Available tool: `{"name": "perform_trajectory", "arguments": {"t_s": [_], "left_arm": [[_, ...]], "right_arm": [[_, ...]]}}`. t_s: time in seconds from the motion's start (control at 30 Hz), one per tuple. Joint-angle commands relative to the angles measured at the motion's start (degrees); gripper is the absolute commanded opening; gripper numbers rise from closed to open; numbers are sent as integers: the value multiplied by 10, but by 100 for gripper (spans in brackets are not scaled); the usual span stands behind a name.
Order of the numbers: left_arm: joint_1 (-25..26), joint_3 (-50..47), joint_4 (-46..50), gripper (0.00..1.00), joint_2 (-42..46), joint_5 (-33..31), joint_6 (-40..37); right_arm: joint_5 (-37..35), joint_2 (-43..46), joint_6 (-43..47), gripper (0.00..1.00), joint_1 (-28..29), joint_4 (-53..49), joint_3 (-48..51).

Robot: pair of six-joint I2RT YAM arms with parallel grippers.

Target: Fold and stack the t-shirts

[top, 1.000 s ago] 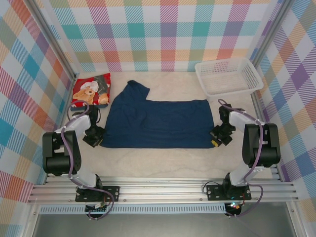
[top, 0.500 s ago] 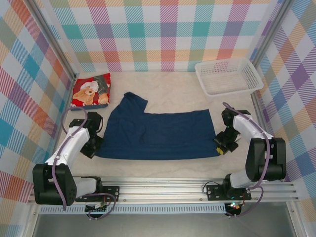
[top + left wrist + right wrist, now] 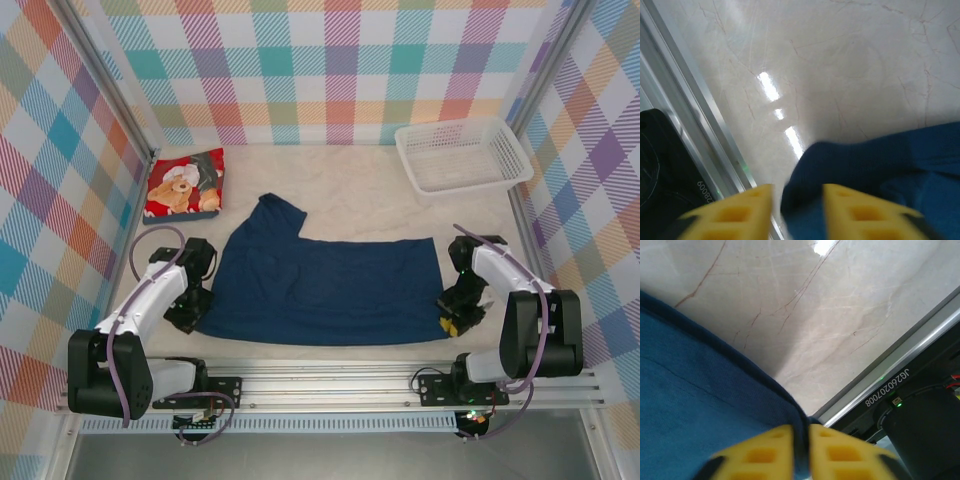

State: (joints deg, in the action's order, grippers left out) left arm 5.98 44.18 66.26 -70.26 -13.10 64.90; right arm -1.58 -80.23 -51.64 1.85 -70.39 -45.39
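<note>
The dark navy t-shirt [image 3: 320,290] lies spread flat in the middle of the table, its print hidden and one sleeve pointing to the back left. Its near right hem [image 3: 700,400] is between the jaws of my right gripper [image 3: 801,432], which is slightly open at the shirt's near right corner [image 3: 452,320]. My left gripper [image 3: 190,318] is at the near left corner. In the left wrist view it [image 3: 797,192] stands open, with the bunched navy corner [image 3: 875,155] between the yellow fingers and a gap on the left side. The red teddy-bear t-shirt [image 3: 185,185] lies folded at the back left.
A white mesh basket [image 3: 460,155] stands at the back right. The aluminium rail [image 3: 320,380] runs along the near edge, close to the shirt's hem. Checked walls close in the table on three sides.
Both grippers have pulled the navy shirt toward the near edge, and it now lies flatter and lower in the top view. The left jaws have parted.
</note>
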Motion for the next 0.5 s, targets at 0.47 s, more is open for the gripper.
{"name": "perform_trajectory", "arguments": {"t_s": [0.47], "left_arm": [[-63, 340, -266, 50, -329, 171, -296]], "right_arm": [[91, -22, 180, 32, 77, 223, -121]]}}
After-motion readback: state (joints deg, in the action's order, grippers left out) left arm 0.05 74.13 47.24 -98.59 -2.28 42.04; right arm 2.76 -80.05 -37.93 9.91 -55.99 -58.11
